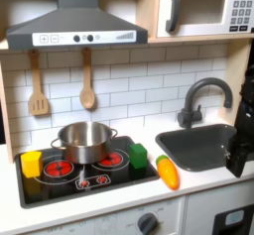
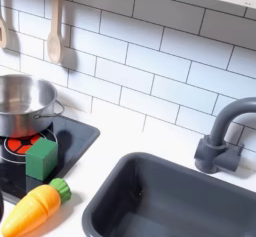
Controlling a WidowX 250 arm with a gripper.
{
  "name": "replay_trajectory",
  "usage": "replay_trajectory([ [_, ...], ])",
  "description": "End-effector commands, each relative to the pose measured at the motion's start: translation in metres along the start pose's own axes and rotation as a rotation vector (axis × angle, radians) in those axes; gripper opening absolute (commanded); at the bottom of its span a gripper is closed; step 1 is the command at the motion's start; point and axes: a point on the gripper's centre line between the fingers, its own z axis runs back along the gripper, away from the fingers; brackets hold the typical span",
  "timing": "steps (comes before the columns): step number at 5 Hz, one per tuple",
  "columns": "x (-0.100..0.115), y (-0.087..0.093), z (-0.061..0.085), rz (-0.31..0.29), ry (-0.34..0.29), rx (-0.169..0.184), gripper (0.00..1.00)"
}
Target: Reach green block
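The small bright green rectangular toy block stands upright on the black stovetop at its right edge, just beside the orange carrot-like toy in both exterior views. The shiny steel pot sits farther left. The black gripper hangs over the dark sink at the first exterior view's right edge, well apart from the block; whether its fingers are spread I cannot tell.
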Motion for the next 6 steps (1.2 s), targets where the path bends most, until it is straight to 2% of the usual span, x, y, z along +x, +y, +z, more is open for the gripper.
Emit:
replay_trajectory([
  [1,0.000,0.000,0.000,0.000,0.002,0.000,1.00],
  [4,0.026,0.002,-0.014,0.032,0.027,0.015,1.00],
  [6,0.049,0.013,-0.015,0.036,0.019,0.030,1.00],
])
